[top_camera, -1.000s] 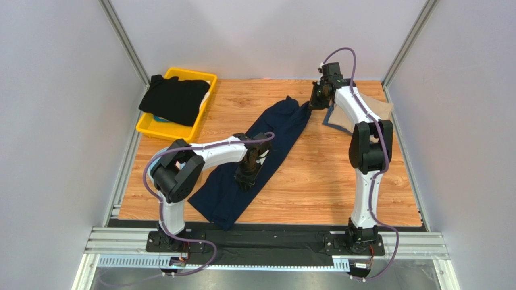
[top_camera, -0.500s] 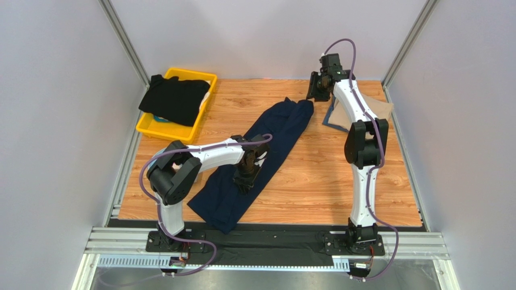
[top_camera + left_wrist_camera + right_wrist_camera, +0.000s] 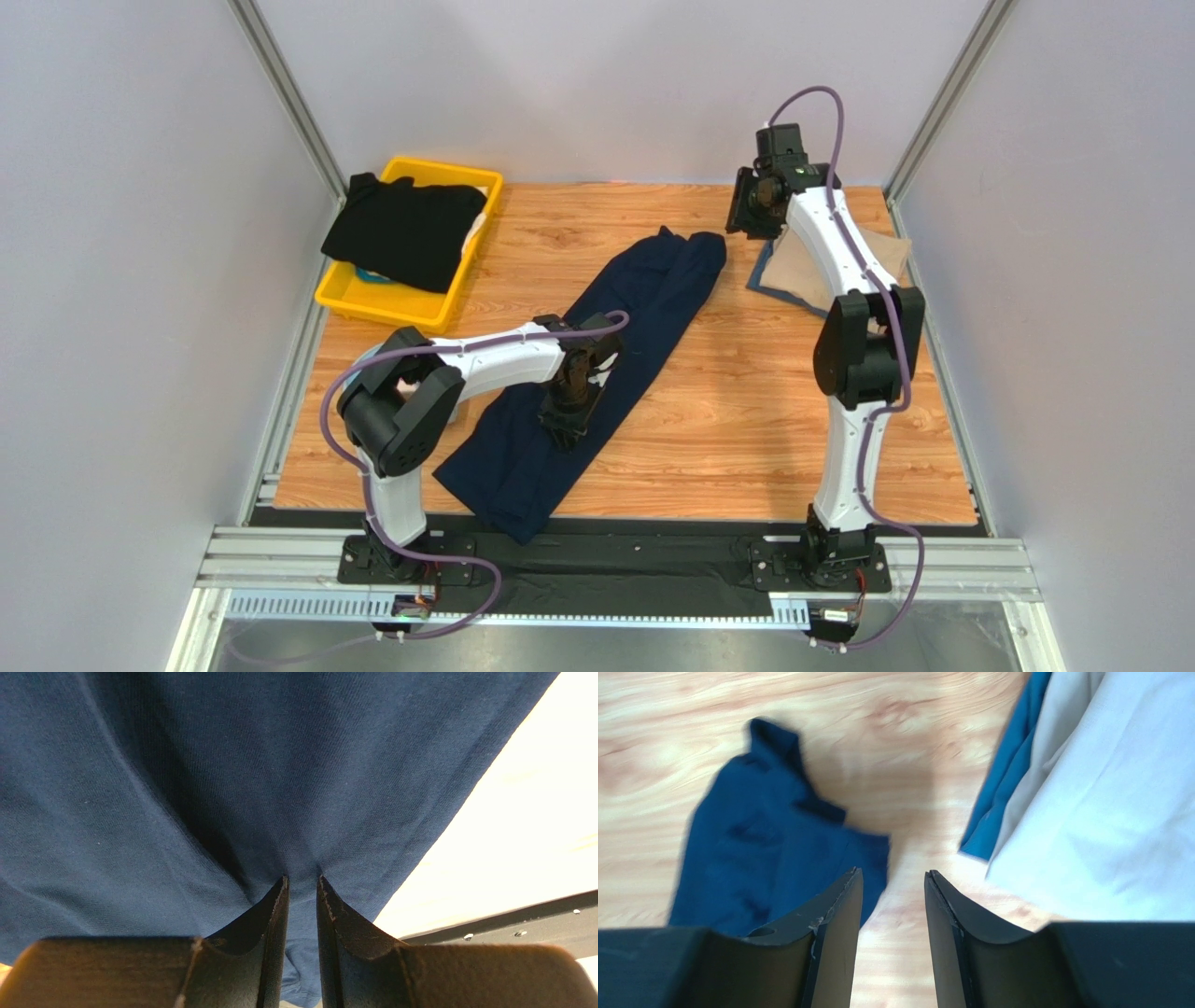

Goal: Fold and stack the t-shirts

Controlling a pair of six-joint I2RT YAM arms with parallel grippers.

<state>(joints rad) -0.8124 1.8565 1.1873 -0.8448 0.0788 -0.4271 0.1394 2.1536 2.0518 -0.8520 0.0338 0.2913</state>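
Wood-grain tabletop (image 3: 786,420) fills the middle of the overhead view, boxed in by pale grey walls.

Left gripper (image 3: 568,406) (image 3: 302,878) sits just left of centre, pressed down on the navy t-shirt (image 3: 659,287) (image 3: 175,777). In its wrist view the two dark fingers stand narrowly apart with a pinch of navy cloth caught at their tips, and creases fan upward from that spot. This shirt lies as a long, narrow band running diagonally from the lower left of the table up toward the top centre.

Right gripper (image 3: 748,207) (image 3: 892,873) hangs at the upper right, above the far edge of the table, with its jaws parted and bare wood and the edge of the navy t-shirt showing between them. Its wrist view shows the bunched upper end of the navy t-shirt (image 3: 773,854) to the left of the fingers. To their right lies the tan t-shirt (image 3: 887,252) (image 3: 1116,812), with a blue cloth edge (image 3: 1011,777) peeking out along its left side.

At the upper left, the black t-shirt (image 3: 407,231) is draped over a yellow bin (image 3: 379,301), well apart from both grippers.
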